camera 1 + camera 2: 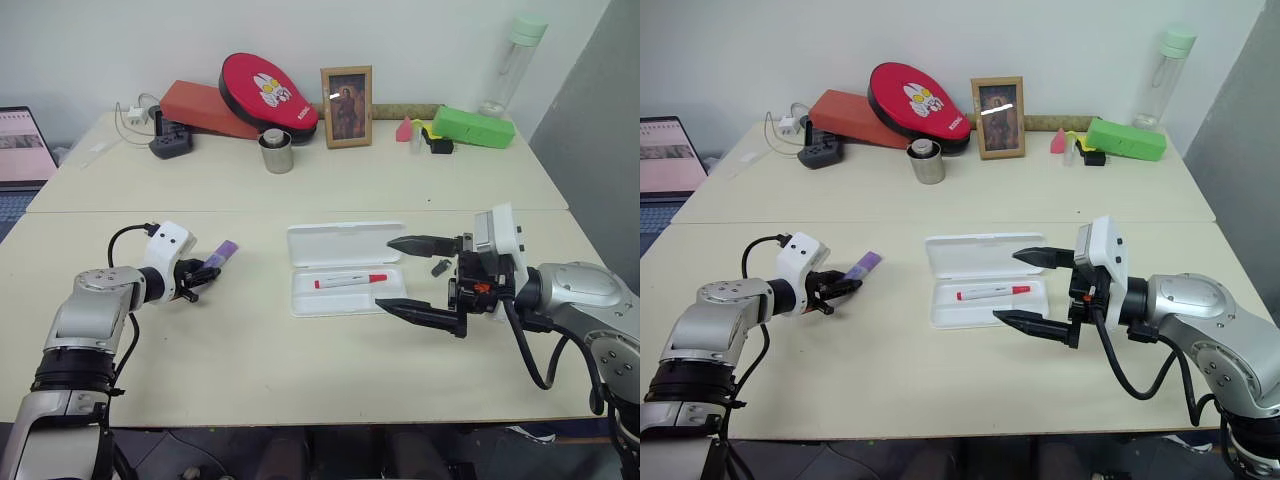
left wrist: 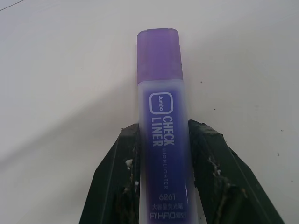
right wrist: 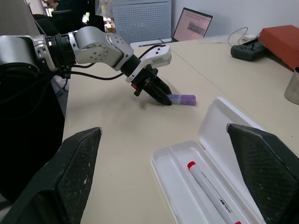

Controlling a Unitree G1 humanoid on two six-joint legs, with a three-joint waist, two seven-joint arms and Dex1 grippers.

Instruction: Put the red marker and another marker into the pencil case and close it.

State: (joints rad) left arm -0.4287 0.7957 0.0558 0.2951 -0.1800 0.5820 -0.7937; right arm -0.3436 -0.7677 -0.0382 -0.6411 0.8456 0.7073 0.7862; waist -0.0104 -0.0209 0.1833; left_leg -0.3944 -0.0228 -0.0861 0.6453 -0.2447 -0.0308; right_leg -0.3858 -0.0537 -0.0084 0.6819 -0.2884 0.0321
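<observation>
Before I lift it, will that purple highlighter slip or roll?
Probably stiff and light: the purple highlighter is a short plastic body. Its smooth sides could slip between the left tool's fingers, which pinch only its back end. It looks flat-sided, so rolling on the table seems unlikely.

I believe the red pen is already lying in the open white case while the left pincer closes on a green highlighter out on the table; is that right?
Almost: the highlighter is purple, not green, as the left wrist view shows plainly. The rest holds: the red pen lies in the open white case, and the left pincer closes on the highlighter out on the table.
</observation>
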